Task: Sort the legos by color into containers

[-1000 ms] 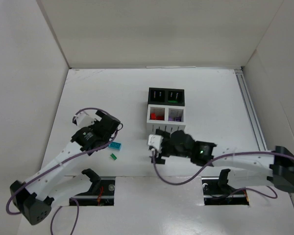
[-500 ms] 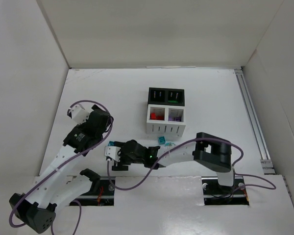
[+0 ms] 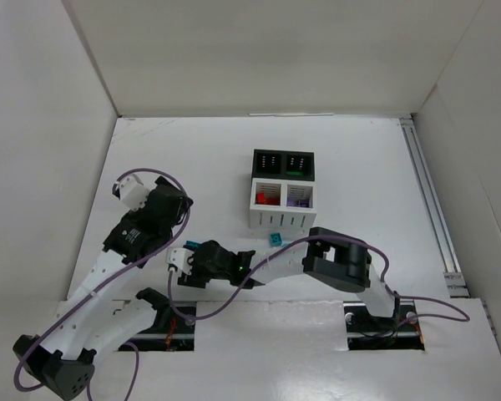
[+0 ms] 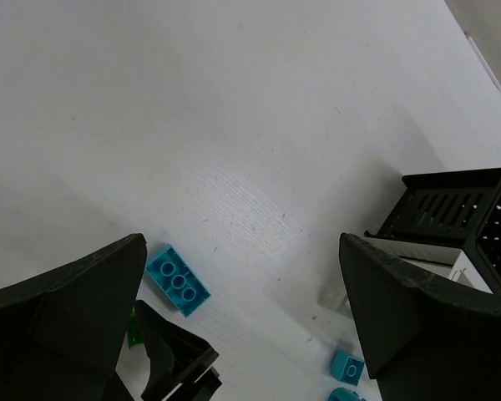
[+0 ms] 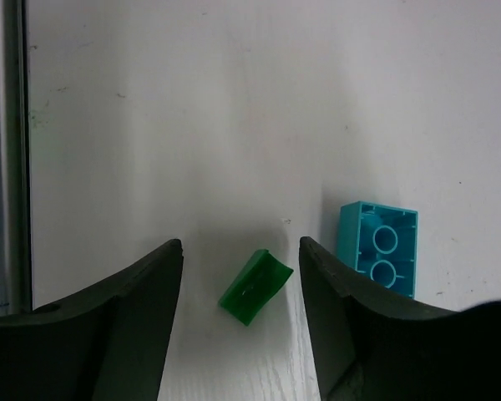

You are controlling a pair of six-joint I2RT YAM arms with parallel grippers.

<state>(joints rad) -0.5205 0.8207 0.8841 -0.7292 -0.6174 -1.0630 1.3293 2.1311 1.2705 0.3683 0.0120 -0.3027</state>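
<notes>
Right arm is stretched low across the table point(image 3: 192, 159), and the right pincer point(image 5: 240, 244) is closing. A green lego point(image 5: 255, 286) lies tilted in the gap between its fingers, and neither finger touches it. Just beside the right finger sits a teal brick point(image 5: 378, 248), hollow side up in the right wrist view. The left pincer point(image 4: 242, 251) hangs above, released and holding nothing, looking down on that same teal brick (hollow side up from here too). A small teal brick point(image 3: 275, 239) rests near the front of the containers point(image 3: 282, 190), four in a block, black pair behind, white pair in front. There's red in the left white bin and purple in the right.
</notes>
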